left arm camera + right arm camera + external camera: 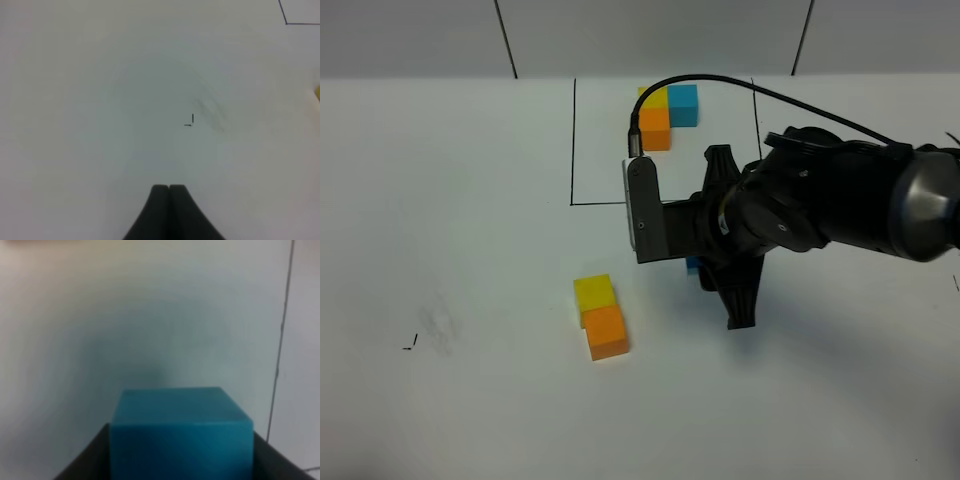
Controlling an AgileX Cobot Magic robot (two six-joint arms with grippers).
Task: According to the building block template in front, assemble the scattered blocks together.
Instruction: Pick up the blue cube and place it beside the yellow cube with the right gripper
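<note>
The building block template [666, 110] lies at the back inside a thin black rectangle [573, 140]: yellow corner, blue and orange arms. The scattered yellow cube [594, 293] and orange cube [606, 332] touch each other on the white table. My right gripper [712, 262] is shut on the sky blue cube [692, 264], just right of the yellow cube and in front of the rectangle. The right wrist view shows the blue cube [180, 435] between the two dark fingers [85, 462]. My left gripper [169, 189] is shut and empty over bare table; it is out of the high view.
The white table [450, 230] carries a small black mark [410, 345] and a faint smudge at the left. A cable [720, 85] arches from the right arm over the template. A corner of the rectangle [286, 22] shows in the left wrist view.
</note>
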